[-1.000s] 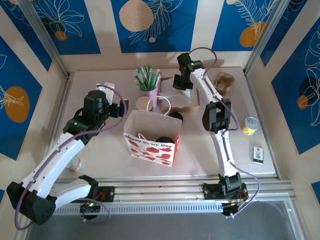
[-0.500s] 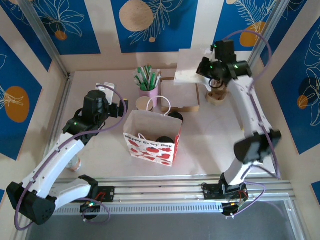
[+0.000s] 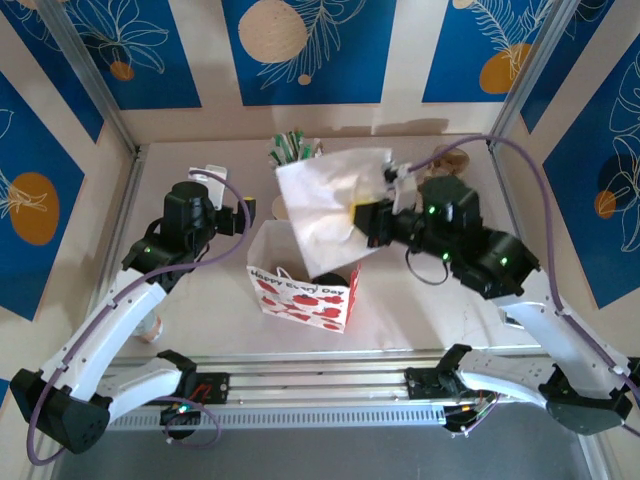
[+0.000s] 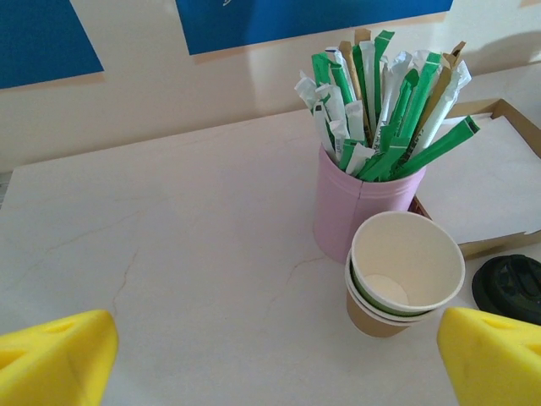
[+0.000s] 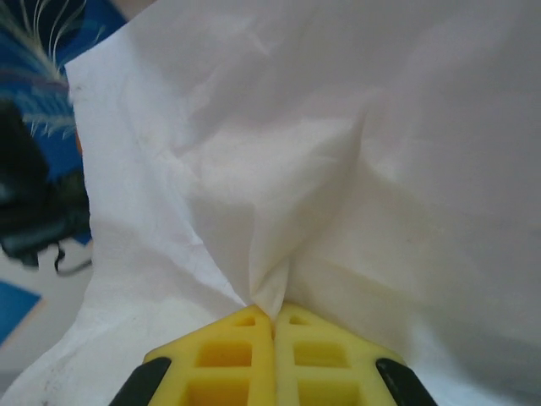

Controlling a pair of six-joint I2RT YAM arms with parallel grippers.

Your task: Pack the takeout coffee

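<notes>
Swung in from the back right corner, the right arm now reaches high across the desk (image 3: 420, 310) toward the middle, and the white paper sheet (image 3: 325, 205) it lifted off the cardboard tray (image 4: 499, 182) has come with it. The left arm has barely shifted.

A gift bag (image 3: 300, 295) with a red pattern stands open near the front centre of the desk. The white paper sheet hangs in the air above the bag's back edge, tilted and crumpled, and hides part of the opening. The right end effector (image 5: 272, 317) is pressed together a little in from one edge of that sheet, the paper bunching into a fold right at the yellow tips.

Inside the bag, just below the sheet's lower edge, sits the takeout coffee (image 3: 338, 281); its round black top is all that can be seen.

The left end effector (image 3: 245, 213) hovers left of the bag with its yellow fingers (image 4: 59, 359) spread wide and nothing between them. Ahead of it a pink holder (image 4: 359, 207) full of green and white sachets stands beside the tray. Stacked paper cups (image 4: 406, 271), tan outside, touch the holder's front, and a loose black lid (image 4: 511, 288) lies just to their right.
</notes>
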